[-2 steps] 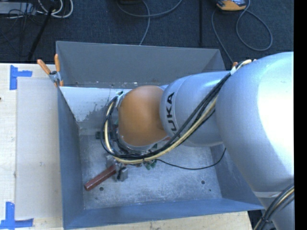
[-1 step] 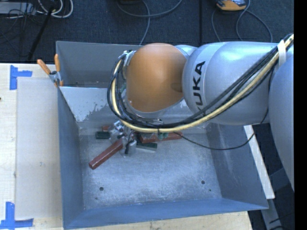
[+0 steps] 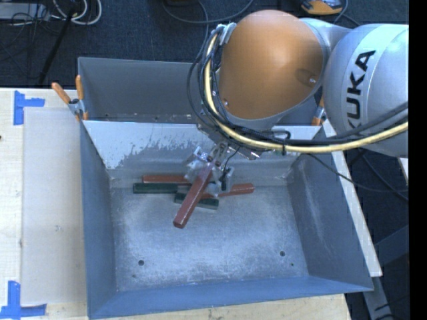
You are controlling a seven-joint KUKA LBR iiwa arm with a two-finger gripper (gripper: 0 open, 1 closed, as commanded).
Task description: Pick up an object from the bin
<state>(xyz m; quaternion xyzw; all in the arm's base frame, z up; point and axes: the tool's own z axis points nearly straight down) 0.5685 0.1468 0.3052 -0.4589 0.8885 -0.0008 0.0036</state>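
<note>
Four loose sticks lie together on the far half of the bin's (image 3: 127,272) floor, near its middle. A reddish-brown stick (image 3: 163,178) lies crosswise at the left, with a dark green stick (image 3: 155,188) just beside it on the near side, the two roughly parallel. A second dark green stick (image 3: 208,203) lies to their right. A shorter reddish-brown stick (image 3: 240,190) points rightward past it. Left of the bin is a pale wooden desk (image 3: 47,199). Beyond the far wall, cables (image 3: 80,2) lie on dark carpet (image 3: 133,25).
</note>
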